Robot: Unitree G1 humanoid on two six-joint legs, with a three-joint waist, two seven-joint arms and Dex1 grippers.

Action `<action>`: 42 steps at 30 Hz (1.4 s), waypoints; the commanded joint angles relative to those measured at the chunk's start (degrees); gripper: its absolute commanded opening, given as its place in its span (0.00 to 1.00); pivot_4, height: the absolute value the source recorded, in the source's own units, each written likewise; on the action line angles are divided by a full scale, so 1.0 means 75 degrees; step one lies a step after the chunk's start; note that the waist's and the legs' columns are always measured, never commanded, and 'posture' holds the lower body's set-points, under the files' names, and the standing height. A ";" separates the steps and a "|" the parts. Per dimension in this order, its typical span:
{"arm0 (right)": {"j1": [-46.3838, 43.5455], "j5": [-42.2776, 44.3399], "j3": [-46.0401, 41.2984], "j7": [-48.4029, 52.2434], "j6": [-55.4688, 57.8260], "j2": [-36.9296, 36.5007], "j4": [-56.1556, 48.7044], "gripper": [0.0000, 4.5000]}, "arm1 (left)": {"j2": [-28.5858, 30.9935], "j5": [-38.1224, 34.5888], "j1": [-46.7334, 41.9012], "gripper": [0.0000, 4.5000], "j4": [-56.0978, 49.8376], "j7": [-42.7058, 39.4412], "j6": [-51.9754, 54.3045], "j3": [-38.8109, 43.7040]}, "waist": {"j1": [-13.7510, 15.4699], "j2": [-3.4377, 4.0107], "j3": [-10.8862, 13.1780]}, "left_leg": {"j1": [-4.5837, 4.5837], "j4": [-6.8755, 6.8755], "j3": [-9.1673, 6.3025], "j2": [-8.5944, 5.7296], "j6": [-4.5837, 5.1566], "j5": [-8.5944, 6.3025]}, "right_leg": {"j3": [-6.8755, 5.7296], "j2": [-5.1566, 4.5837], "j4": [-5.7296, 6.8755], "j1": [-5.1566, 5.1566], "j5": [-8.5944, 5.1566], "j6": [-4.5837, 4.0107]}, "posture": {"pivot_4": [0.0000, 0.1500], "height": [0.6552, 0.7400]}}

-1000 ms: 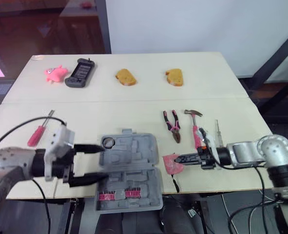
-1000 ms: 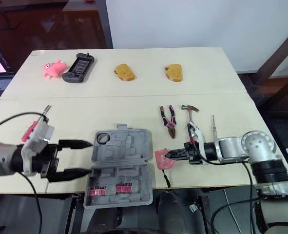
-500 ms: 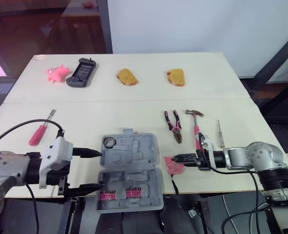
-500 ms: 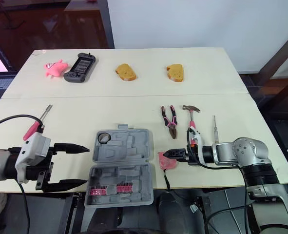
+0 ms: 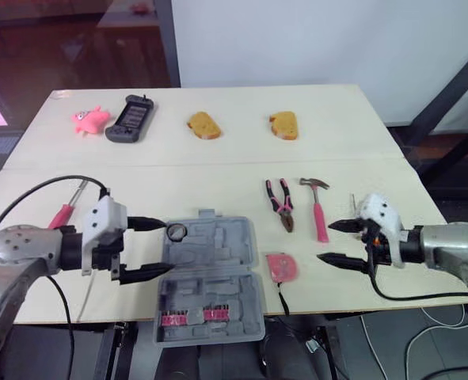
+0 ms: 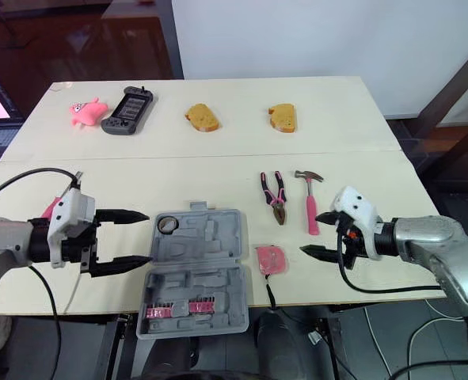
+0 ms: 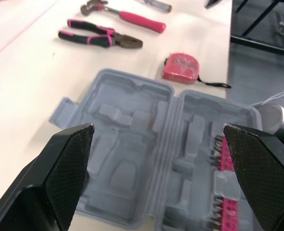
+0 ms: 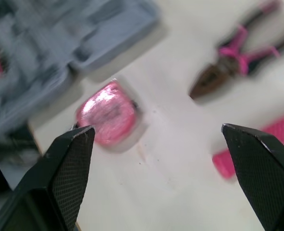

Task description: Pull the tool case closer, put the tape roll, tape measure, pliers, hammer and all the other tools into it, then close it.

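Since half a second ago the right gripper (image 5: 327, 241) has drawn back from the tape measure (image 5: 281, 267). Its two fingers, which were then narrow and close at the pink housing, now stand wide apart and hold nothing. The left gripper (image 5: 168, 247) has come nearer to the tool case (image 5: 218, 245). It is also wide open and empty, with its fingertips at the left edge of the case.

The case lies open and flat in front of the robot. A dark ring, probably the tape roll (image 5: 176, 231), sits in its far left corner. The tape measure rests just beside the right edge of the case, between the case and the right gripper, and is not touching the fingers. Its thin strap trails away from the case toward the robot's side.

The pliers (image 5: 279, 204) and the hammer (image 5: 319, 210) lie to the right of the case and farther from the robot, with their long axes running away from it. A red screwdriver (image 5: 63, 214) lies to the left of the case, behind the left arm.

For the tape measure the right arm is clearly the nearer one. The fingers point toward the case, but the housing sits a little off their middle line, closer to the finger on the robot's side. A small shift that way seems needed before closing.
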 commanded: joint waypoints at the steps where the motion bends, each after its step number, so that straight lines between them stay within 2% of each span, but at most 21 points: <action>1: -0.0156 -0.1107 0.0666 0.0722 -0.1222 -0.0178 -0.0062 0.99 | 0.0115 -0.0304 -0.0129 1.00 0.0087 -0.0455 -0.0121 0.0206 | 0.0016 -0.0002 0.0000 | 0.0001 0.0001 -0.0001 0.0000 0.0000 0.0000 | -0.0001 0.0000 0.0000 0.0001 0.0000 0.0000 | 1.00 1.00; 4: -0.0450 -0.1597 0.1216 0.0913 -0.1720 0.0250 0.0016 0.99 | 0.0284 -0.0508 0.0051 1.00 0.0096 -0.0886 -0.0072 0.0378 | 0.0015 -0.0004 0.0000 | -0.0001 0.0001 -0.0001 0.0000 0.0000 0.0000 | -0.0001 -0.0002 0.0000 0.0002 -0.0001 0.0000 | 1.00 1.00; 8: -0.0948 -0.2498 0.1949 0.1007 -0.2323 0.0779 0.0625 0.99 | 0.0303 -0.0588 0.0454 1.00 -0.0098 -0.0891 0.0002 0.0619 | 0.0011 -0.0003 0.0000 | 0.0005 0.0003 0.0000 0.0000 0.0000 0.0000 | 0.0000 -0.0002 0.0001 0.0006 -0.0001 -0.0002 | 1.00 1.00; 15: -0.1917 -0.3156 0.2659 0.1400 -0.2591 0.1715 0.2019 0.99 | 0.0467 -0.0324 0.1401 1.00 -0.0277 -0.0967 -0.0168 0.1294 | 0.0014 -0.0006 0.0000 | 0.0015 0.0004 -0.0001 0.0000 -0.0001 0.0000 | -0.0001 -0.0002 0.0006 0.0015 -0.0001 -0.0002 | 1.00 1.00; 24: -0.2319 -0.3572 0.3019 0.1628 -0.2733 0.2402 0.2722 0.99 | 0.0538 -0.0436 0.2022 1.00 -0.0473 -0.1065 -0.0058 0.1916 | 0.0028 -0.0006 0.0000 | 0.0020 0.0002 -0.0001 -0.0001 -0.0001 0.0000 | -0.0003 -0.0003 0.0007 0.0021 -0.0002 -0.0004 | 1.00 1.00; 31: -0.2401 -0.3892 0.3090 0.1554 -0.2912 0.2739 0.3225 0.99 | 0.0561 -0.0379 0.2036 1.00 -0.0458 -0.1095 -0.0105 0.2035 | 0.0021 -0.0005 0.0000 | 0.0026 0.0001 -0.0001 0.0000 -0.0001 0.0001 | -0.0003 -0.0003 0.0010 0.0023 -0.0001 -0.0003 | 1.00 1.00; 33: -0.2394 -0.3956 0.3081 0.1521 -0.2946 0.2809 0.3300 0.87 | 0.0560 -0.0338 0.1995 1.00 -0.0429 -0.1097 -0.0164 0.1990 | 0.0020 -0.0005 0.0000 | 0.0028 0.0001 -0.0001 0.0000 -0.0001 0.0001 | -0.0003 -0.0002 0.0011 0.0025 -0.0001 -0.0003 | 1.00 1.00; 35: -0.2373 -0.3970 0.3060 0.1534 -0.2940 0.2817 0.3258 0.70 | 0.0560 -0.0319 0.1946 1.00 -0.0391 -0.1103 -0.0203 0.1952 | 0.0020 -0.0005 0.0000 | 0.0032 0.0001 -0.0001 0.0000 -0.0001 0.0000 | -0.0003 -0.0002 0.0011 0.0029 -0.0001 -0.0003 | 1.00 1.00; 36: -0.2347 -0.3939 0.3025 0.1572 -0.2875 0.2769 0.3142 0.66 | 0.0557 -0.0315 0.1904 1.00 -0.0353 -0.1111 -0.0231 0.1940 | 0.0022 -0.0005 0.0000 | 0.0034 0.0001 -0.0001 0.0000 -0.0001 0.0000 | -0.0003 -0.0002 0.0011 0.0032 -0.0001 -0.0003 | 1.00 1.00; 40: -0.2425 -0.3625 0.2700 0.1711 -0.2584 0.2604 0.2660 0.66 | 0.0516 -0.0261 0.1805 1.00 -0.0192 -0.1168 -0.0392 0.1938 | 0.0021 -0.0004 0.0001 | 0.0035 0.0001 -0.0001 0.0000 -0.0001 0.0000 | -0.0003 -0.0002 0.0011 0.0033 -0.0001 -0.0003 | 1.00 1.00; 42: -0.2633 -0.3506 0.2580 0.1747 -0.1908 0.2607 0.2422 0.66 | 0.0440 -0.0214 0.1790 1.00 -0.0129 -0.1150 -0.0526 0.1903 | 0.0014 -0.0003 0.0001 | 0.0036 0.0000 -0.0001 0.0000 -0.0001 0.0000 | -0.0003 -0.0002 0.0011 0.0033 -0.0001 -0.0002 | 1.00 1.00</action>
